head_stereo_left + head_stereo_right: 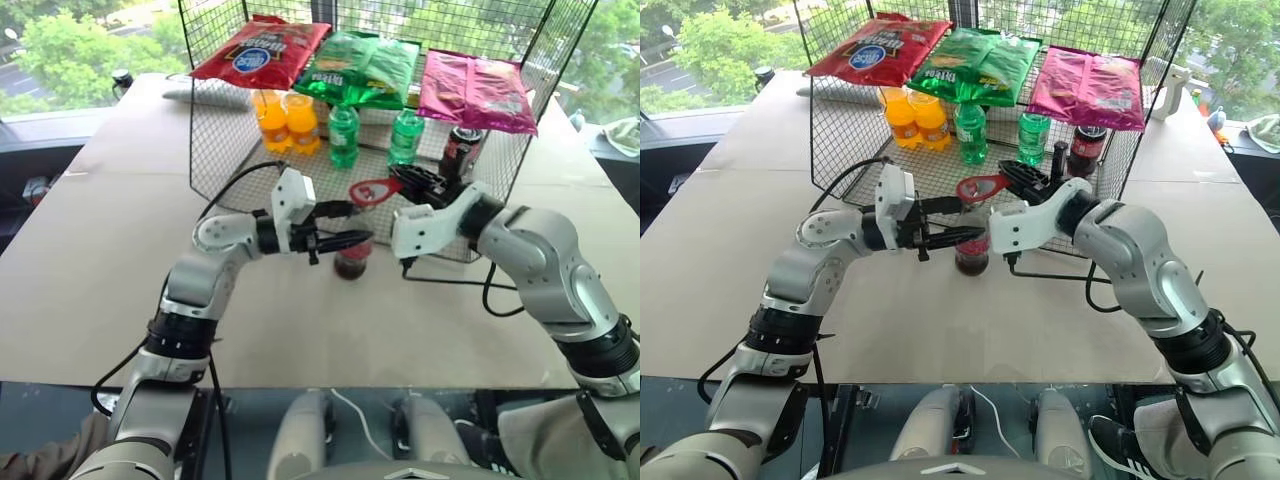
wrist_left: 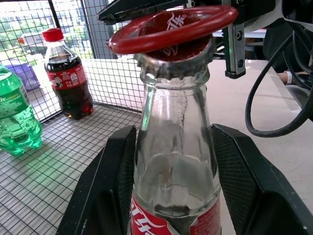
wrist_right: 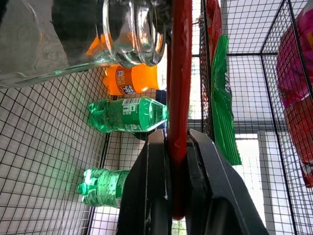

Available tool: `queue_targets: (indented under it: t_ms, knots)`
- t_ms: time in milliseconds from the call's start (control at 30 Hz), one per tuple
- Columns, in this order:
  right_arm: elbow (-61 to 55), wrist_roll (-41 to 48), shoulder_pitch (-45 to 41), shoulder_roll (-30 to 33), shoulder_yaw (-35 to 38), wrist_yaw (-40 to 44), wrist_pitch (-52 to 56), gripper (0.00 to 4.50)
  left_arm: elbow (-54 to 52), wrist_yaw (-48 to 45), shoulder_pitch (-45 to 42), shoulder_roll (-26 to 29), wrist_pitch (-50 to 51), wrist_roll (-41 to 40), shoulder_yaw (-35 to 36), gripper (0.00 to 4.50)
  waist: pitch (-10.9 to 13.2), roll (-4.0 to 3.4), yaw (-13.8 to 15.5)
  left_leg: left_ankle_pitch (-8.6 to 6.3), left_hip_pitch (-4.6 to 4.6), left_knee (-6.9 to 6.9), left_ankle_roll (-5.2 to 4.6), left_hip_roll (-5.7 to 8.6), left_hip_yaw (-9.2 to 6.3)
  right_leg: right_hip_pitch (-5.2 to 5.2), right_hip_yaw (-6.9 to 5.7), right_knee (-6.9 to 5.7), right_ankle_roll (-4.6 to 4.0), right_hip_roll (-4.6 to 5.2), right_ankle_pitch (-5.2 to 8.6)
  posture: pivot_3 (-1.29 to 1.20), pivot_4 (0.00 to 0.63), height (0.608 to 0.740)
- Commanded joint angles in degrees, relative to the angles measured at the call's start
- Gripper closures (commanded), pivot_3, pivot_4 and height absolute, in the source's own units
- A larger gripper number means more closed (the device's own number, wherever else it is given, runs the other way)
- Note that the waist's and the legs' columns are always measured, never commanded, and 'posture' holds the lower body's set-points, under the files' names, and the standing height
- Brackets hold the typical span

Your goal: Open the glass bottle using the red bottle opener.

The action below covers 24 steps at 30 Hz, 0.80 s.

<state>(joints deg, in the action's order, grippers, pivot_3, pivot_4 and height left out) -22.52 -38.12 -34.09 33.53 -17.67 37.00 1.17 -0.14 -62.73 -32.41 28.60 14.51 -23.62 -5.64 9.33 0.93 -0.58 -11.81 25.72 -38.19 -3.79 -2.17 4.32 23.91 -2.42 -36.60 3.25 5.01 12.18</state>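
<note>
A black wire rack [image 1: 215, 140] stood on the brown table [image 1: 90, 250], just beyond the claws. Across its top lay a red snack bag [image 1: 260, 50], a green one [image 1: 360, 68] and a pink one [image 1: 475, 90]. On its floor stood two orange bottles [image 1: 285, 122], two green bottles [image 1: 375, 135] and a dark cola bottle [image 1: 460, 150], the last one nearest the right claw.
</note>
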Motion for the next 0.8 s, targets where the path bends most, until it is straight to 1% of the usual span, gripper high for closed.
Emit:
queue_targets:
  t_ms: [33, 333, 800]
  knots:
    - [-1.29, -1.09, -1.60, -0.55, 0.65, 0.86, 0.82, 4.50, 0.73, 0.19, 0.16, 0.47, -0.44, 1.60, -0.35, 2.52, 0.00, 0.00, 0.02, 0.00, 0.00, 0.00, 0.00, 0.00, 0.00, 0.00, 0.00, 0.00, 0.00, 0.00, 0.00, 0.00, 0.150, 0.740]
    - [-2.84, -1.15, -1.37, -2.36, 0.97, 2.83, 2.70, 4.50, 0.22, 0.23, 0.70, 0.58, -0.71, 1.43, -0.42, 2.52, 0.00, 0.00, 0.01, 0.00, 0.00, 0.00, 0.01, 0.00, -0.01, 0.00, -0.01, 0.00, 0.00, 0.00, 0.00, 0.00, 0.150, 0.740]
    - [-4.58, -2.66, -1.01, -5.90, 0.92, 2.28, 4.70, 4.50, -0.01, 0.55, 0.63, 0.37, -0.69, 1.44, -0.48, 2.52, 0.01, -0.01, 0.01, 0.00, 0.00, 0.00, 0.01, 0.00, -0.01, 0.00, -0.02, 0.00, 0.00, 0.00, 0.00, 0.00, 0.150, 0.740]
